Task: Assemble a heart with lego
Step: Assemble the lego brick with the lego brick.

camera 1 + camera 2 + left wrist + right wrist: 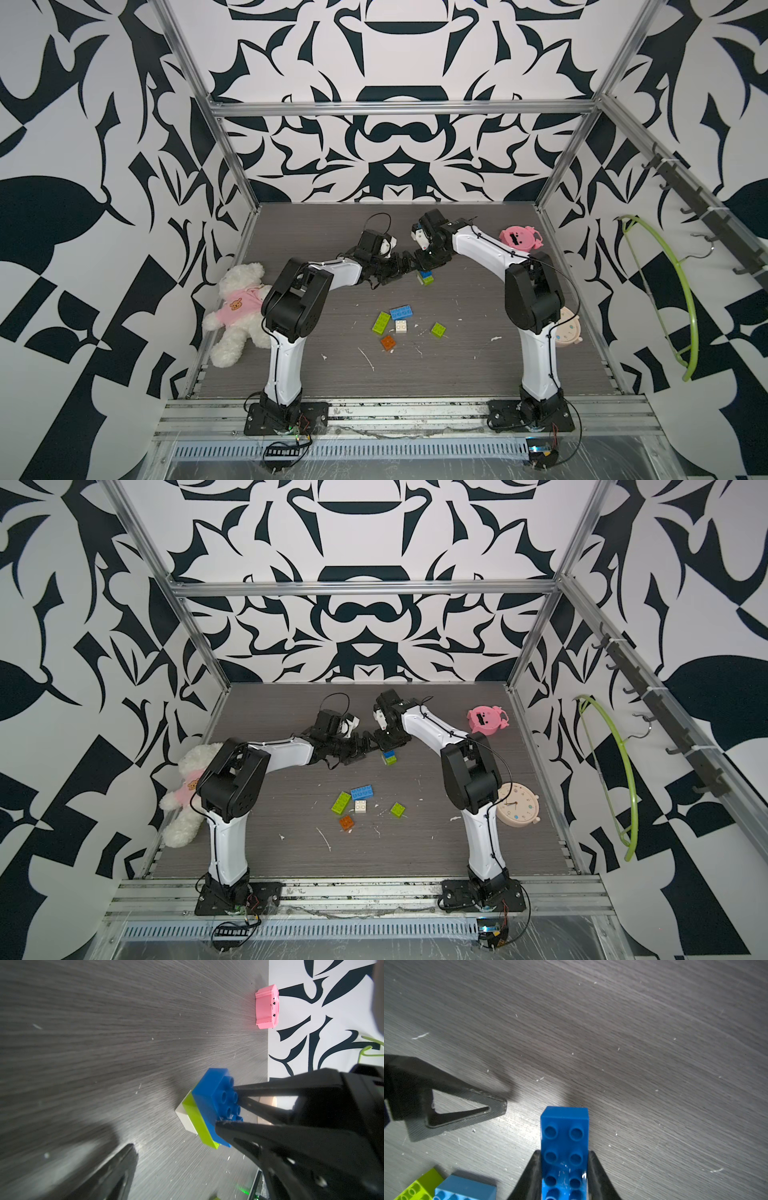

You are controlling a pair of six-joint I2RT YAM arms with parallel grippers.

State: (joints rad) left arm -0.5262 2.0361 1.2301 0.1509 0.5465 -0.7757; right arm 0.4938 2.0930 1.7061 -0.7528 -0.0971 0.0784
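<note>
blue brick (564, 1136) — between right fingers (529, 1178) | touching both sides

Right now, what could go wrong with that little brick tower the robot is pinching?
1. The right gripper pinches the blue oblong plastic brick, which sits on a lime green brick over a smaller white brick. That narrow base could tip if pushed off-centre.
2. The left gripper hangs open beside the stack, not steadying it, so the stack might lift or slide when the right one lets go.
</note>
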